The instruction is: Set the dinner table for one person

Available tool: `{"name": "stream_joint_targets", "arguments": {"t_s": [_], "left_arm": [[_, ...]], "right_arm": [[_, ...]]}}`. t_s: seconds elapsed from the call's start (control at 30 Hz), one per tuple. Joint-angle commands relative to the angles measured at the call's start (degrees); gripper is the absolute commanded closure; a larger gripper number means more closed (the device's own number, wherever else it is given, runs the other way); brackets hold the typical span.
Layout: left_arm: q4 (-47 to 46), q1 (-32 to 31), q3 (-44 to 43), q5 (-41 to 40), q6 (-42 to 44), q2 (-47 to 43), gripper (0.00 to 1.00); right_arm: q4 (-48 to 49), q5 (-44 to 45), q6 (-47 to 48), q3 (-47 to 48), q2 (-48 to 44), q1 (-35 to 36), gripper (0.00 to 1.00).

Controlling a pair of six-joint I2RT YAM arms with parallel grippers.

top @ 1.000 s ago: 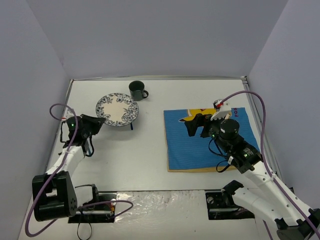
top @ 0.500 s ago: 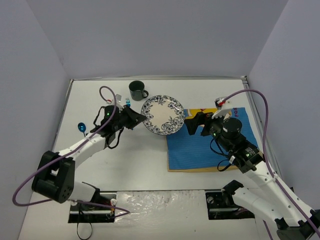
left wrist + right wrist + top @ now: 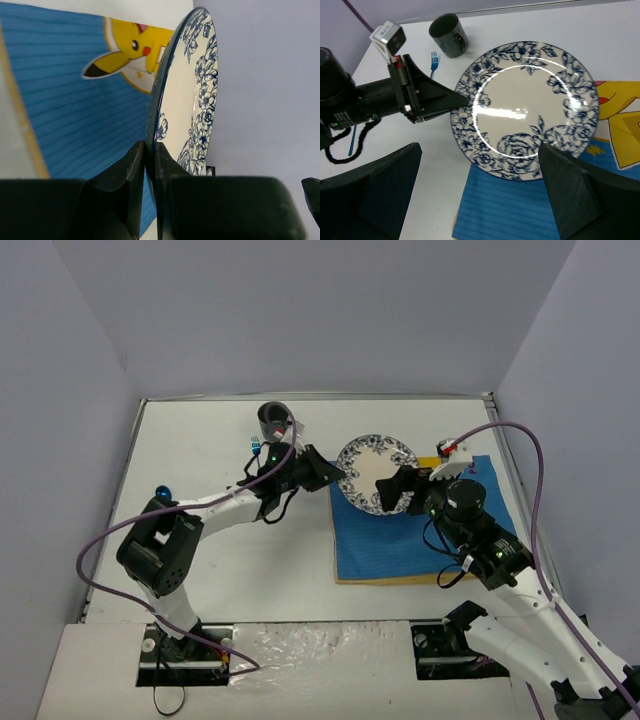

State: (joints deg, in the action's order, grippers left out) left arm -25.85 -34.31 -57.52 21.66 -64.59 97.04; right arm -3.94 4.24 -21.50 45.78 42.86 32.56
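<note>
A white plate with a blue floral rim [image 3: 375, 472] hangs above the far left part of the blue cartoon mat [image 3: 420, 535] on the white dinner table [image 3: 230, 550]. My left gripper [image 3: 335, 477] is shut on the plate's left rim. In the left wrist view the jaws [image 3: 151, 155] pinch the rim of the plate [image 3: 192, 100], seen edge-on over the mat [image 3: 65, 90]. My right gripper [image 3: 397, 490] is open and empty over the right part of the plate. In the right wrist view its fingers [image 3: 395, 175] flank the near edge of the plate [image 3: 525, 110].
A dark green mug [image 3: 272, 420] stands at the far middle, also seen in the right wrist view [image 3: 447, 34]. A blue fork [image 3: 433, 62] lies beside it. A blue spoon [image 3: 161, 492] lies at the table's left. Grey walls close the back and sides.
My left arm has carried the plate from the far left of the table rightwards to above the mat. My right gripper has stayed almost still.
</note>
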Motion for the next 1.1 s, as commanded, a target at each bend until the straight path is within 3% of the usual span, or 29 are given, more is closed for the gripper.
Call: {"name": "stream_joint_targets", "arguments": {"t_s": [0.0,0.47,1.07], "left_arm": [[-16.1,-5.0,-9.4,2.8,-4.8,2.4,1.00],[-20.9,-12.6,-21.7,2.9,-8.6,18.9,1.00],[-22.3,-13.2,-26.0,3.1,-9.4,27.0,1.00]], "right_arm": [[2.2,0.9,-1.3,1.9,-1.4,-0.3,0.00],[1.0,-0.1,-1.6,1.8,-2.5,-0.3,0.00],[0.7,-0.1,-1.5,0.5,-3.1,-0.2,0.00]]}}
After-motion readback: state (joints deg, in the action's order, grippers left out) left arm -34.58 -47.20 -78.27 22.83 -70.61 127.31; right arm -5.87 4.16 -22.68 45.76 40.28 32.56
